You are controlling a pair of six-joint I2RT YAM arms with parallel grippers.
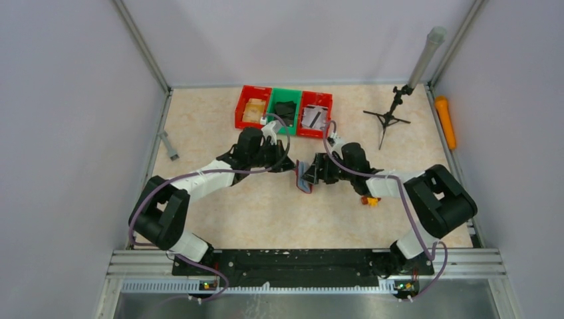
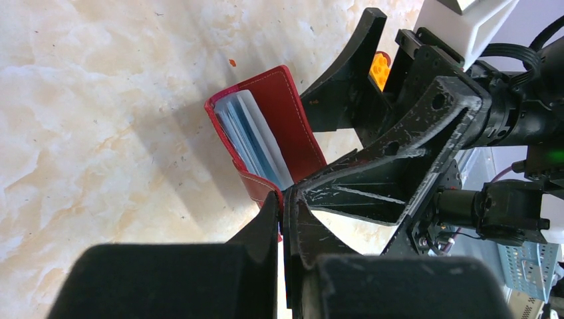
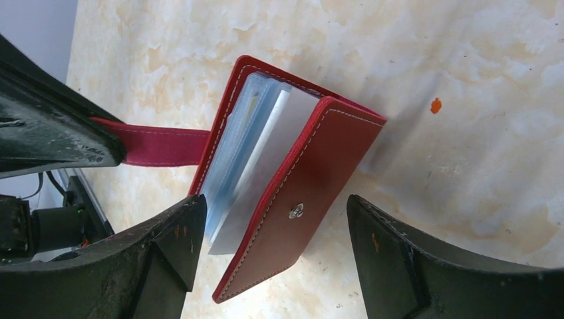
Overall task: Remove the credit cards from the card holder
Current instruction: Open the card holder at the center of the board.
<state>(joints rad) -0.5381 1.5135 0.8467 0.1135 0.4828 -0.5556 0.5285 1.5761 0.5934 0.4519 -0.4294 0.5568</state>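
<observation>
One maroon card holder [image 3: 302, 176] sits right between the fingers of the right tool [image 3: 273, 205], its covers parted in a narrow V. Silvery-blue sleeves [image 3: 243, 143] fan out inside, and the small clasp stud [image 3: 298, 211] faces the right wrist camera. That right tool is spread wide, one finger on each side of the holder. Whether either one touches it, I cannot tell.

Out from the holder's back cover runs a maroon strap [image 3: 159, 146], and it leads straight into the left tool [image 2: 284, 206]. The left tool's fingers are pressed together on the strap's end, just beside the right tool's near finger. Both tools meet nose to nose over the middle of the pale marbled surface [image 3: 465, 53], with a tiny orange speck [image 3: 435, 105] beyond the holder.

Well past the tools, at the far edge, stand three bins in a row: red [image 1: 253, 106], green [image 1: 284, 108] and red [image 1: 315, 111]. Off to the right tool's side stands a small black tripod [image 1: 391, 118], with an orange cylinder [image 1: 445, 121] further out.
</observation>
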